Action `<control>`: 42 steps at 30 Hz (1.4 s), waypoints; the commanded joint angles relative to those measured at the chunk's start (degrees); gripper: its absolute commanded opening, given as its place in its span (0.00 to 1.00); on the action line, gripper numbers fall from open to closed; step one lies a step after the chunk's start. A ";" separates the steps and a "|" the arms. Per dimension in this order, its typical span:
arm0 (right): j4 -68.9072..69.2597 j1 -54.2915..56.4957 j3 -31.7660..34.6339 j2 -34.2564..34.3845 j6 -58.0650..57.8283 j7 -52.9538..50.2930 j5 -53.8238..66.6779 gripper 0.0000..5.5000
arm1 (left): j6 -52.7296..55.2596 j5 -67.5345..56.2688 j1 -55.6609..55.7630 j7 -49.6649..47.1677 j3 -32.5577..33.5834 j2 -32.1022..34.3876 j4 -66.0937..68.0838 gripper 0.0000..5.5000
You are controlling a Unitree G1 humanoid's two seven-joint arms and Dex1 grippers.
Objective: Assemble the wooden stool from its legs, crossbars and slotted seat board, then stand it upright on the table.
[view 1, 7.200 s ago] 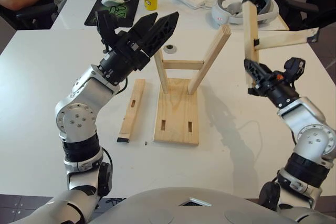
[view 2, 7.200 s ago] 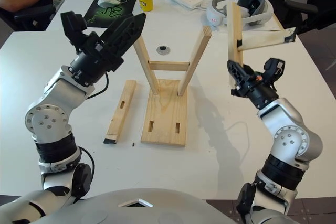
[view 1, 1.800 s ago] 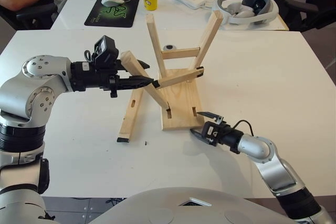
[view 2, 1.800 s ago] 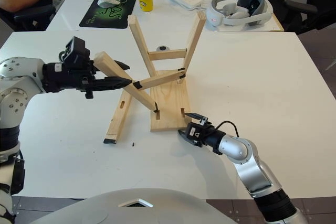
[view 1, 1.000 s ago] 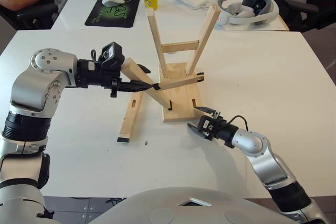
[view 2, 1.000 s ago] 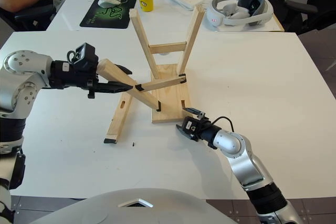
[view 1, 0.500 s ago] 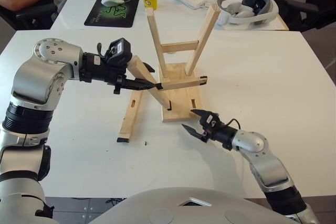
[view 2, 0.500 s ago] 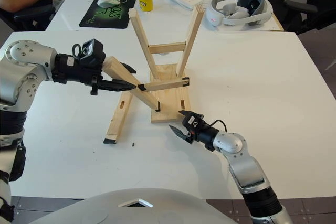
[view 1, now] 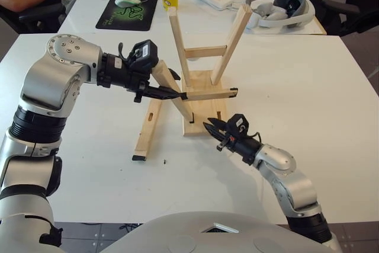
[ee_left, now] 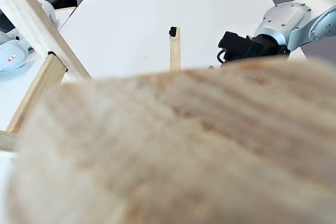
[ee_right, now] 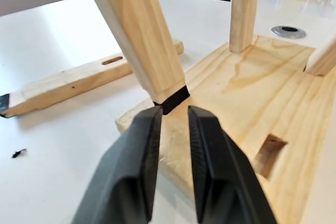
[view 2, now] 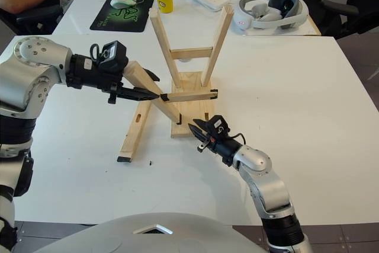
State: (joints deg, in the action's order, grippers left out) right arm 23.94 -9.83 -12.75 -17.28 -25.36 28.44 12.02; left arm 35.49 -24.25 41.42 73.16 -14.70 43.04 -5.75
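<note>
Mat [view 1: 126,13] with green logo behind stool [view 1: 205,117]

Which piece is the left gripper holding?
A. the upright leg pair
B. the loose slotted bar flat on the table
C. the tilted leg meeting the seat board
C: the left gripper is shut on the tilted leg, whose lower end meets the seat board.

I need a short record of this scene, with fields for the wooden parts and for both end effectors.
seat board: flat on the table, slots up
standing legs: two, joined by a crossbar, upright at the far slots
tilted leg: black tip on the board's near end
left end effector: shut on tilted leg
right end effector: narrowly open, empty, near that tip
loose bar: flat, left of board
</note>
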 commanded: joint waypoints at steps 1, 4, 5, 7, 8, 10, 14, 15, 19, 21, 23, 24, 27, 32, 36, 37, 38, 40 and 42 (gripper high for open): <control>-2.97 1.59 -2.87 1.19 -2.87 -2.76 -2.59 0.06 | 1.65 -0.18 1.40 -0.25 -0.42 -1.53 -0.26 0.38; -4.41 2.18 -4.39 1.35 -4.96 -3.93 -4.06 0.01 | 2.42 -0.52 1.53 -0.34 -0.14 -2.32 -0.23 0.38; -4.66 2.31 -4.79 1.27 -5.44 -4.17 -4.49 0.00 | 2.76 -0.76 1.53 -0.37 0.00 -2.56 -0.32 0.38; -5.20 2.30 -5.53 1.02 -6.70 -4.80 -5.28 0.00 | 3.12 -0.94 1.57 -0.64 0.15 -3.15 -0.42 0.38; -5.41 2.20 -5.76 0.94 -7.31 -5.04 -5.62 0.00 | 3.16 -0.89 1.60 -0.82 0.17 -3.44 -0.44 0.38; -6.04 1.44 -6.26 0.93 -8.64 -5.96 -6.43 0.00 | 3.91 -1.54 1.60 -1.43 0.50 -4.39 -0.92 0.38; -5.95 0.94 -7.20 0.49 -10.08 -6.33 -6.47 0.00 | 4.21 -1.61 0.39 -1.93 0.66 -4.91 -1.45 0.38; -5.85 0.91 -7.42 0.33 -10.37 -6.27 -6.41 0.00 | 4.28 -1.69 0.04 -2.13 0.77 -5.09 -1.55 0.38; -5.45 0.77 -8.09 -0.07 -11.10 -5.97 -5.99 0.00 | 5.22 -2.70 -1.02 -3.28 1.66 -6.16 -1.99 0.38; -5.25 0.69 -8.27 -0.24 -11.28 -5.88 -5.93 0.00 | 5.56 -3.10 -1.74 -3.70 2.31 -6.33 -2.03 0.38; -5.16 0.44 -8.34 -0.58 -11.45 -5.82 -5.94 0.00 | 5.65 -3.69 -3.15 -4.48 3.32 -7.10 -1.96 0.38; -4.99 0.38 -8.35 -0.88 -11.63 -5.60 -5.79 0.00 | 5.24 -3.91 -4.51 -5.22 3.90 -7.65 -2.20 0.38; -4.67 0.48 -8.33 -1.77 -11.99 -4.81 -5.37 0.00 | 4.54 -4.50 -7.23 -6.87 5.08 -8.79 -3.17 0.38; -4.93 1.16 -8.25 -3.08 -12.38 -3.63 -5.17 0.00 | 2.79 -4.88 -10.50 -8.61 5.50 -10.21 -5.12 0.38; -5.35 1.68 -8.20 -3.83 -12.33 -3.07 -5.35 0.00 | 1.08 -4.64 -12.23 -9.65 4.91 -11.52 -6.04 0.38; -5.49 1.79 -8.24 -3.94 -12.28 -2.91 -5.38 0.00 | 0.65 -4.91 -12.82 -10.35 5.12 -12.25 -6.38 0.38; -5.58 1.86 -8.27 -4.01 -12.25 -2.79 -5.38 0.00 | 0.38 -5.10 -13.22 -10.84 5.29 -12.71 -6.62 0.38; -5.61 1.91 -8.25 -4.31 -12.18 -2.47 -5.40 0.00 | -0.27 -4.93 -14.69 -11.75 5.39 -13.01 -7.26 0.38; -5.54 1.75 -8.23 -4.56 -12.15 -2.30 -5.49 0.00 | -1.55 -4.03 -16.60 -12.19 5.29 -12.78 -6.94 0.38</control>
State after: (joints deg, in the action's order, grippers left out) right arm 22.05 -5.54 -19.53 -19.75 -32.85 25.59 7.42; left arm 33.79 -28.12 28.39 60.83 -7.80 30.63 -12.87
